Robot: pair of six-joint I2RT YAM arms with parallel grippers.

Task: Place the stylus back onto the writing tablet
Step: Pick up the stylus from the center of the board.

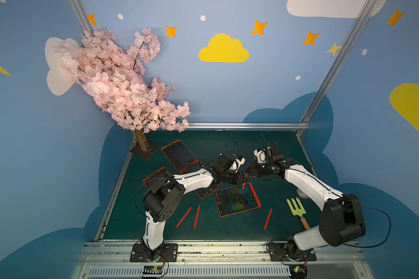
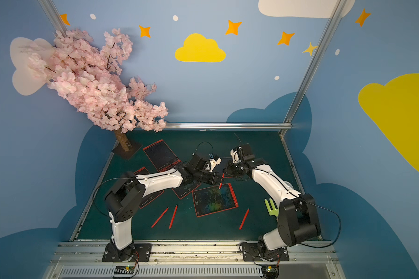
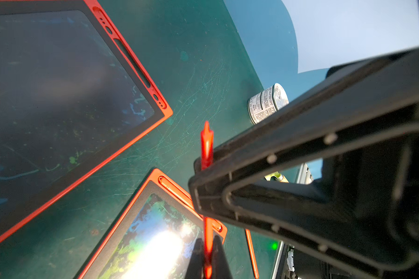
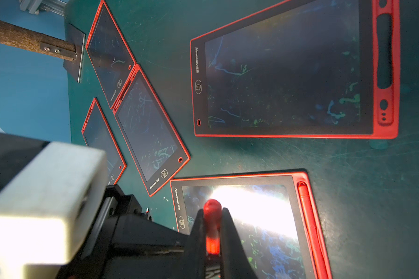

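Stylus (image 3: 206, 145): red, off the mat (image 1: 228, 232), pinched by both your grippers at once. Its pointed end pokes out past the right jaws.
Left gripper (image 3: 207, 256): your jaws are clamped hard on the stylus, which runs straight out from between the tips.
Right gripper (image 4: 212, 239): jaws narrow, gripping the same stylus crosswise, just beyond the left tips.
Scribbled tablet (image 1: 237, 200): flat on the mat below both pairs of jaws. Its side slot already carries a seated stylus (image 4: 305, 217).
Empty-slot tablet (image 4: 288, 72): ahead of the right jaws, apart from the scribbled one, its pen slot (image 4: 383, 50) bare.
Other tablets (image 4: 145, 125): three, back along your left arm from its jaws.
Loose styluses (image 1: 197, 216): three on the mat, well behind both jaws.
Garden fork (image 1: 296, 207): beside your right arm, well behind its jaws.
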